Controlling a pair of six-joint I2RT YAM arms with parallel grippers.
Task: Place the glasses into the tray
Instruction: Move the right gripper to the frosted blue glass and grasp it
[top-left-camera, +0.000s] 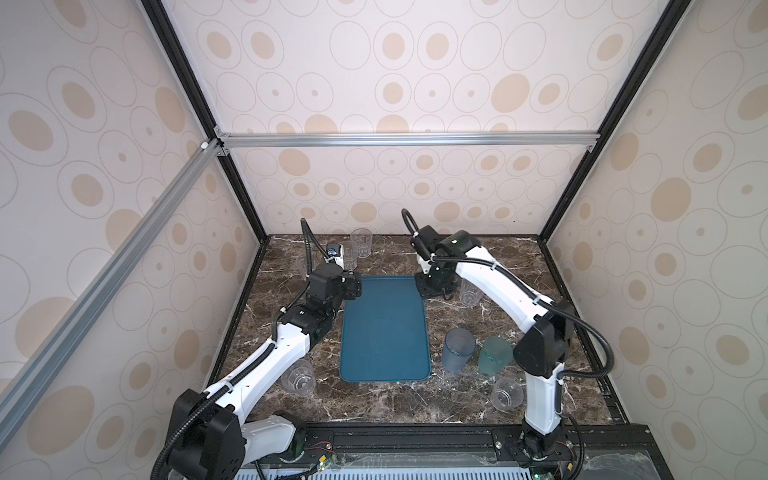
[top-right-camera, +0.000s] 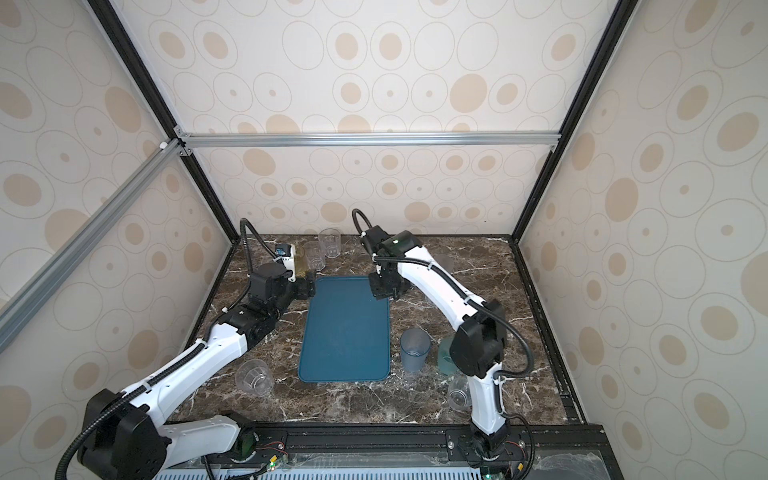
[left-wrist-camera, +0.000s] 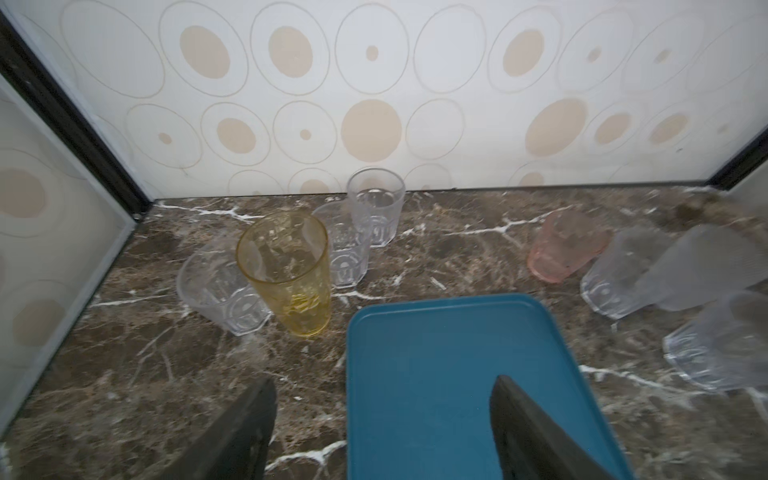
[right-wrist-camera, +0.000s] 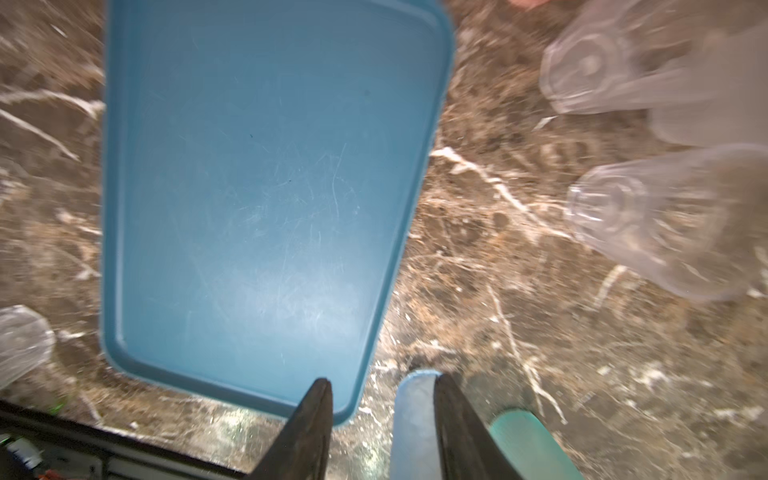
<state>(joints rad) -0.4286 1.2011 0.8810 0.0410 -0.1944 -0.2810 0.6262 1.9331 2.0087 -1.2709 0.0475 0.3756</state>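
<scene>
None of the glasses (top-left-camera: 360, 243) sits in the tray (top-left-camera: 384, 328) yet; they stand scattered on the marble table (top-left-camera: 457, 401) around it. My left gripper (left-wrist-camera: 384, 384) hovers at the tray's far left corner, fingers spread and empty. The yellow glass (left-wrist-camera: 286, 270) stands just ahead, close beside a clear faceted glass (left-wrist-camera: 220, 291); I cannot tell whether they touch. I judge yellow the likely pick: approach from the tray side, straddle it mid-height, close gently. My right gripper (right-wrist-camera: 382, 382) hangs by the far right corner, fingers parted, holding nothing.

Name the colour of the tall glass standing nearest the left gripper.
Yellow, see-through. The glass shows best in the left wrist view.
</scene>
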